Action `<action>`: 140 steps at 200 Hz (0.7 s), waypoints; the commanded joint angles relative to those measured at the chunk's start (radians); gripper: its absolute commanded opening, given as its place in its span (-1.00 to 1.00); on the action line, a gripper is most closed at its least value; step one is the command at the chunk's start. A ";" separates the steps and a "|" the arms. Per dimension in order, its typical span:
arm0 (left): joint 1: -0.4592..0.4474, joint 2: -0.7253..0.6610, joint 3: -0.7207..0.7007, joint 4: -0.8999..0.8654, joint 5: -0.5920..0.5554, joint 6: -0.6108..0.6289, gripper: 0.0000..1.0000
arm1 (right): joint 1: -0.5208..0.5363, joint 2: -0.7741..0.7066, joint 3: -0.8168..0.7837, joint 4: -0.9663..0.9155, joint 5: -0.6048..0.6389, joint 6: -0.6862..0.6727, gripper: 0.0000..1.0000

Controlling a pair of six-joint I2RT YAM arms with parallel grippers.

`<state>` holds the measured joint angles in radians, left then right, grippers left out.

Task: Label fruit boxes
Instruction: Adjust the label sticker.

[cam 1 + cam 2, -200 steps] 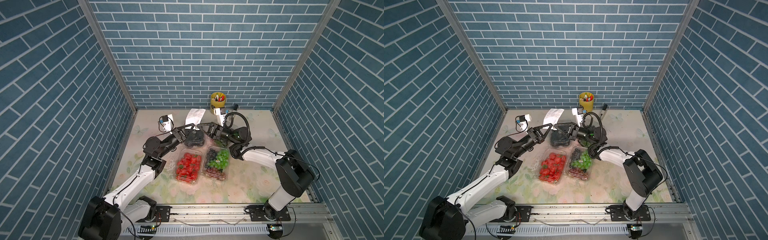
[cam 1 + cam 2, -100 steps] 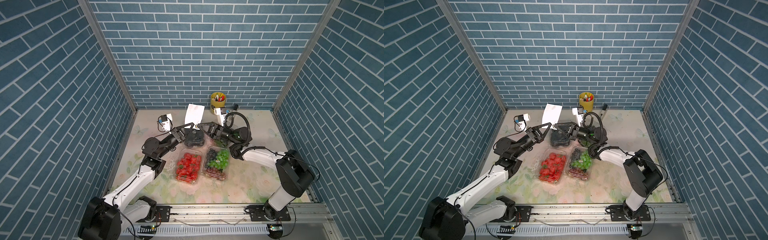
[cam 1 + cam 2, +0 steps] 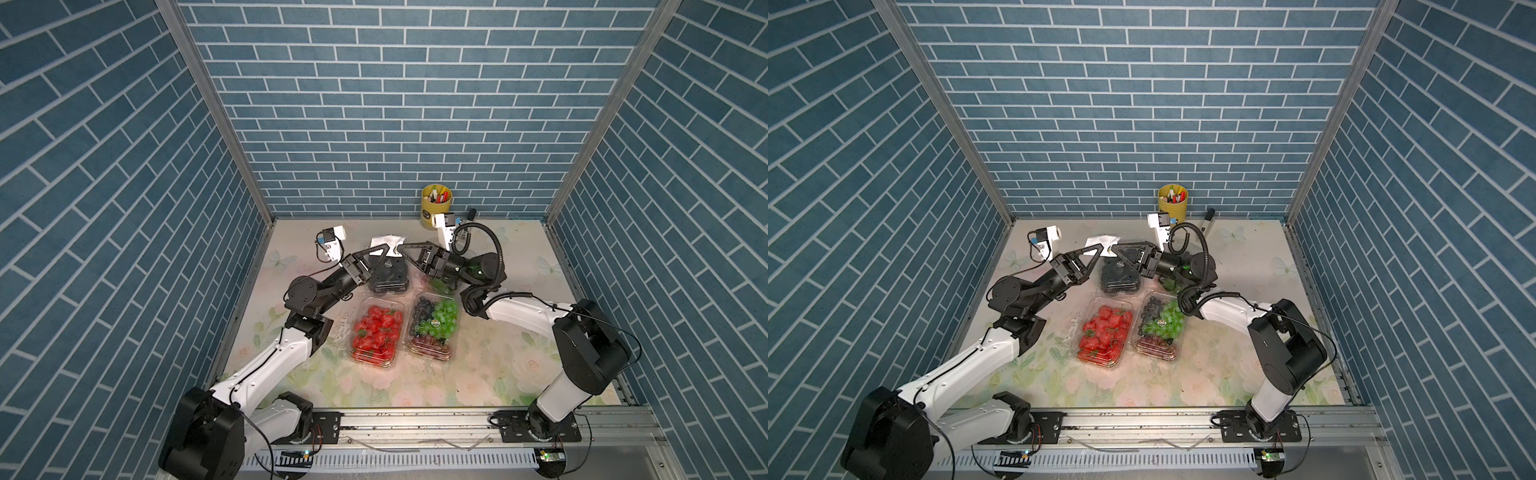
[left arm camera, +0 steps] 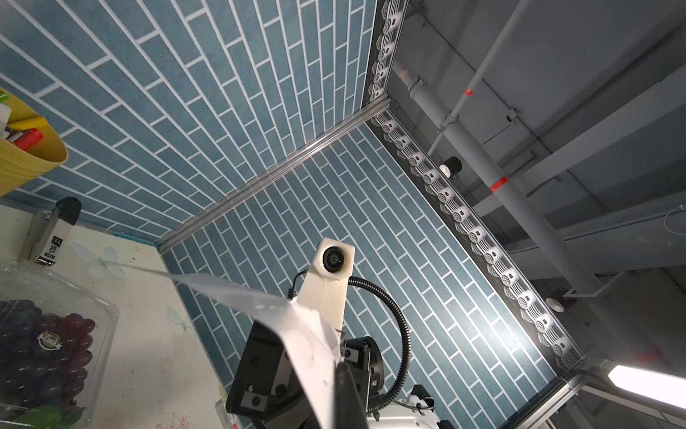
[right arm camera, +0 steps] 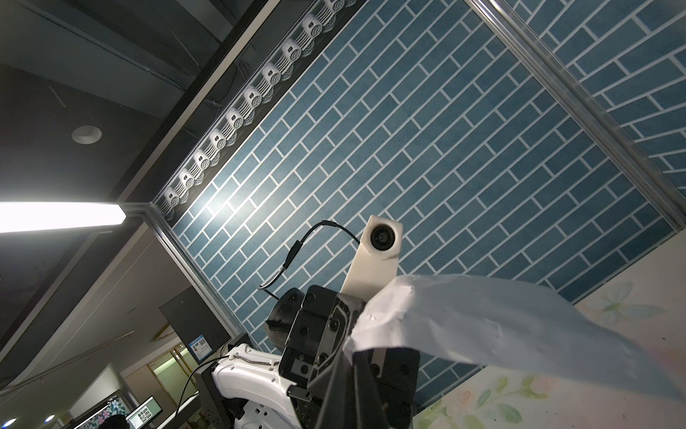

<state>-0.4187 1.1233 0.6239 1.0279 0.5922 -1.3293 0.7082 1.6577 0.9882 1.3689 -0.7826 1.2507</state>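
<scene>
Strawberry box [image 3: 376, 330] is sitting mid-table, mixed box [image 3: 434, 324] at its 3 o'clock, berry box [image 3: 388, 277] at 12, grape box [image 4: 55, 334] at 2, mostly hidden. My left gripper [image 3: 389, 248] and right gripper [image 3: 399, 248] are both pinching the sheet [image 3: 385, 240] above the berry box.

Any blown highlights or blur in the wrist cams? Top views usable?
Left wrist: ceiling light clips to white; sticker sheet close to the lens is soft. Right wrist: light strip blown out, sheet soft there too. Both top views: even light, sharp, slight glints on the strawberry box.
</scene>
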 commanded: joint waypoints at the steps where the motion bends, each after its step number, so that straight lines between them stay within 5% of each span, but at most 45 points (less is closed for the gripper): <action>1: -0.002 0.013 0.002 0.063 0.015 -0.005 -1.00 | 0.016 -0.020 0.036 0.026 -0.041 0.004 -1.00; 140: -0.010 0.019 0.004 0.076 0.017 -0.010 -1.00 | 0.035 0.002 0.061 0.027 -0.047 0.010 -1.00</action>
<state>-0.4225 1.1435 0.6239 1.0752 0.5926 -1.3399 0.7311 1.6577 1.0183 1.3663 -0.7975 1.2510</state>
